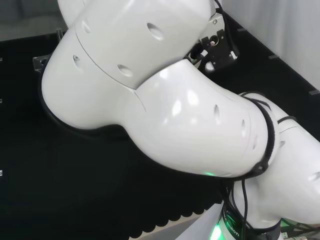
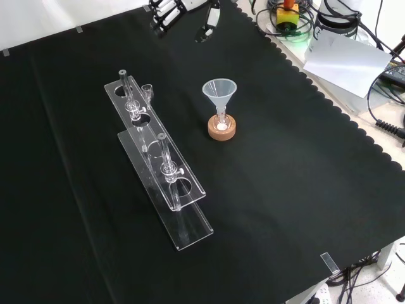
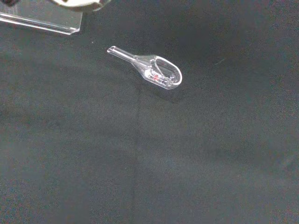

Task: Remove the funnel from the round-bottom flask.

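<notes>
Black cloth covers the bench, scalloped along its right edge in the front view, with cables and paper beyond it.

Head view: white arm links (image 1: 165, 95) loom large, dark cloth behind them. A black and metal part sits above them at upper right, possibly the wrist mount; hard to tell.

Front view: funnel (image 2: 219, 92) stands upright near centre, its stem down in the neck of the round-bottom flask (image 2: 222, 123), which rests on a cork ring (image 2: 222, 128). Left of it, well apart, a clear acrylic rack (image 2: 157, 158) runs near to far, holding clear tubes. At the far top edge, part of the hand (image 2: 166, 11) shows, far from the funnel; whether its fingers are straight or curled I cannot tell, and nothing is seen in them.

Wrist view: a small clear glass scoop (image 3: 152, 70) lies flat on the cloth, a corner of clear acrylic beside it.

Judgement: approach not begun. Best to come down over the funnel, pinch the cone at its rim, and lift straight up along the stem so the flask stays seated on its ring.
</notes>
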Tool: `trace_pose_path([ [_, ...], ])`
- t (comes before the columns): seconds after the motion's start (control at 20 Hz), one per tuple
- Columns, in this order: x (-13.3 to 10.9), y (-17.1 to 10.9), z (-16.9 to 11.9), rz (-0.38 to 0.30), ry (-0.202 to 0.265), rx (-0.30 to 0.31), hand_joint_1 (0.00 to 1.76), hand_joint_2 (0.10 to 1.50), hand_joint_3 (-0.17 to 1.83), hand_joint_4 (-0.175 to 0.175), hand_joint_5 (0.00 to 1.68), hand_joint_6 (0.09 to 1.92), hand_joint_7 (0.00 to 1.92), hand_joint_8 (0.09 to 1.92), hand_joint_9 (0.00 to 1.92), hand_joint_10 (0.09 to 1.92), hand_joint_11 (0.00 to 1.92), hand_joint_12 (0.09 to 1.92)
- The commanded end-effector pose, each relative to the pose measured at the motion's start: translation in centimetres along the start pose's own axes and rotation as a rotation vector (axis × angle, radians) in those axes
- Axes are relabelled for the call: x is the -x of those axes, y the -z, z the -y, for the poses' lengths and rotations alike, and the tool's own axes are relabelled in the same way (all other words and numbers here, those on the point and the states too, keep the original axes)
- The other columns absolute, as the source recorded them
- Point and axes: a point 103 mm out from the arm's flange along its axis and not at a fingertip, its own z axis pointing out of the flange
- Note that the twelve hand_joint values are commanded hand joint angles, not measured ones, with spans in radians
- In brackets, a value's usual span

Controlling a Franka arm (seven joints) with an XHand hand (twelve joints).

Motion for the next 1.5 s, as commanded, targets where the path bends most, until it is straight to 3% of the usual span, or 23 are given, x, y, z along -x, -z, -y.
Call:
trace_pose_path([
  [0.05, 0.0, -0.1, 2.2, -0.012, -0.016, 0.007, 0.78, 0.72, 0.59, -0.046, 0.42, 0.09, 0.16, 0.67, 0.34, 0.69, 0.07, 1.46],
  [0.3, -1.6, 0.7, 5.3, -0.042, 0.004, 0.008, 0.78, 0.72, 0.59, -0.046, 0.42, 0.09, 0.17, 0.67, 0.35, 0.69, 0.08, 1.46],
  [0.55, -3.3, 1.0, 5.7, -0.089, 0.075, -0.025, 0.76, 0.71, 0.59, -0.049, 0.37, 0.09, 0.15, 0.66, 0.34, 0.68, 0.12, 1.47],
  [0.85, -5.5, 1.4, 5.5, -0.176, 0.175, -0.108, 0.7, 0.68, 0.57, -0.051, 0.23, 0.09, 0.03, 0.66, 0.28, 0.71, 0.22, 1.49],
  [0.95, -6.0, 1.5, 5.2, -0.191, 0.198, -0.127, 0.69, 0.67, 0.55, -0.051, 0.17, 0.09, 0.01, 0.61, 0.25, 0.72, 0.23, 1.5],
  [1.15, -7.3, 1.8, 4.2, -0.206, 0.24, -0.17, 0.66, 0.66, 0.49, -0.052, 0.02, 0.09, 0.0, 0.09, 0.06, 0.76, 0.26, 1.51],
  [1.5, -9.4, 1.4, 1.9, -0.181, 0.287, -0.204, 0.65, 0.66, 0.42, -0.053, 0.0, 0.09, 0.0, 0.09, 0.0, 0.72, 0.27, 1.51],
])
